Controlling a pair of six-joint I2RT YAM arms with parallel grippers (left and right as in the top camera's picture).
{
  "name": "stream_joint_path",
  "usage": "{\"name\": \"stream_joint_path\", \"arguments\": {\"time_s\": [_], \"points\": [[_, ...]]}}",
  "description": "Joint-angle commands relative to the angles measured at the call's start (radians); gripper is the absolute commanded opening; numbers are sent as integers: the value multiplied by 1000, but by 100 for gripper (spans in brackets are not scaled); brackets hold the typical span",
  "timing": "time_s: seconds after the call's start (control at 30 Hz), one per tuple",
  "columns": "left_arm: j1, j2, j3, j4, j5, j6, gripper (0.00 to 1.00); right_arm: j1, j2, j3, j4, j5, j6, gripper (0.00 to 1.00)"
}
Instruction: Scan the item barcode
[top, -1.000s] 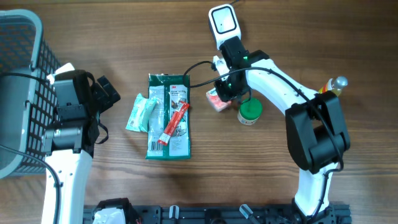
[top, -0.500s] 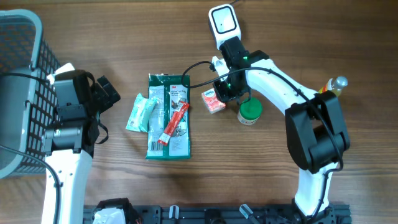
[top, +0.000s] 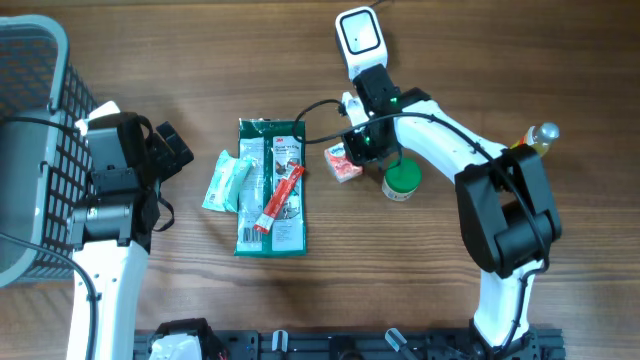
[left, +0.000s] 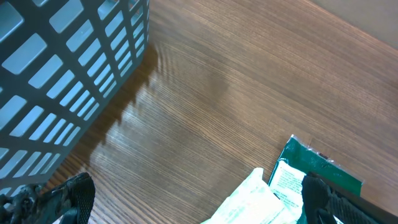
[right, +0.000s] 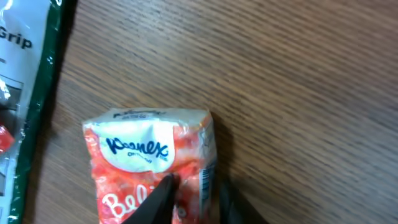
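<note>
A red-and-white Kleenex tissue pack (top: 343, 162) lies right of the table's middle, and my right gripper (top: 362, 148) is at its right edge. In the right wrist view both dark fingers stand apart at the pack (right: 143, 149), and a strip of barcode (right: 206, 179) shows along the pack's right edge. A white handheld scanner (top: 360, 35) rests at the far edge, just beyond that arm. My left gripper (top: 170, 150) stands open beside the basket with nothing between its fingers; in its wrist view the gripper (left: 196, 199) hangs over bare wood.
A grey basket (top: 30, 150) fills the left edge. A green package (top: 272, 190) with a red stick on it and a pale green packet (top: 228, 182) lie centre-left. A green-lidded jar (top: 402, 180) stands just right of the tissue pack. A bottle (top: 540, 135) sits far right.
The right gripper has moved the tissue pack a little to the left, away from the jar. The left arm has not moved.
</note>
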Motion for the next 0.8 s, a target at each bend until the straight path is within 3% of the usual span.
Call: {"name": "stream_joint_path", "arguments": {"time_s": [0.0,0.07,0.17,0.33,0.47,0.77], "points": [[4,-2,8,1,-13,9,100,5,19,-26,8,-6,8,14],[4,-2,8,1,-13,9,100,4,1,21,-35,-6,4,4],[4,-2,8,1,-13,9,100,27,-81,136,-135,122,-3,4],[4,-2,8,1,-13,9,100,243,-158,141,-237,685,-17,4],[4,-2,8,1,-13,9,100,470,-142,50,-196,1099,17,4],[4,-2,8,1,-13,9,100,526,48,-27,-55,1236,58,4]]}}
